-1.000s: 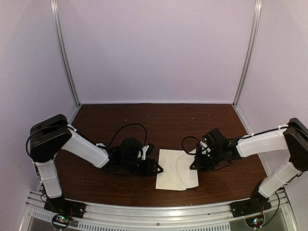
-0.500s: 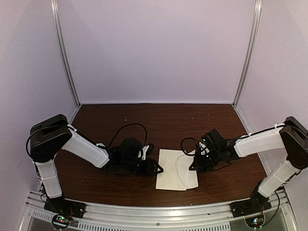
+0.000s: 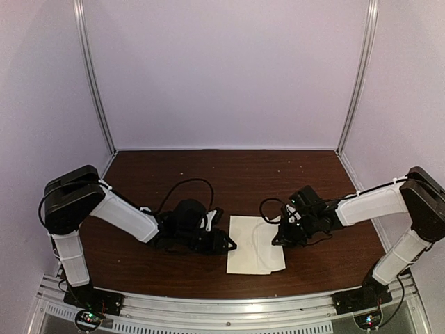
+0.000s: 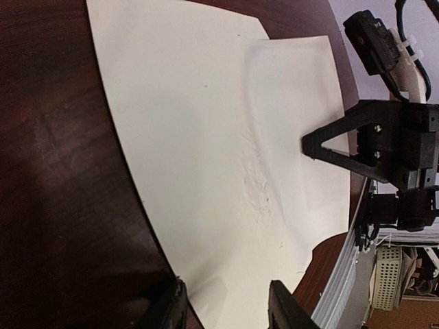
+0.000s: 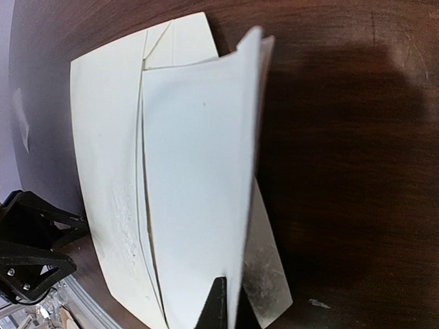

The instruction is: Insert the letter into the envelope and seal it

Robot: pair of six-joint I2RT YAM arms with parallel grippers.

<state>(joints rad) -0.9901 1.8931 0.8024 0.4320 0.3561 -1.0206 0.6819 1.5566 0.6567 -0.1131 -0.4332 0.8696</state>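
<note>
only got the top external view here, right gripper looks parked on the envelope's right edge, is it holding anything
Observer: Yes. In its wrist view the right gripper is shut on the edge of the letter, the whiter sheet, and that edge is lifted off the table.
Operator: where's the rest of the letter
Observer: It lies over the cream envelope, with a strip on the left arm's side uncovered. I can't tell whether any of it is tucked inside.
Operator: and the left gripper, clamped on anything
Observer: No. The left gripper is open, with the envelope's edge showing between its fingertips.
</note>
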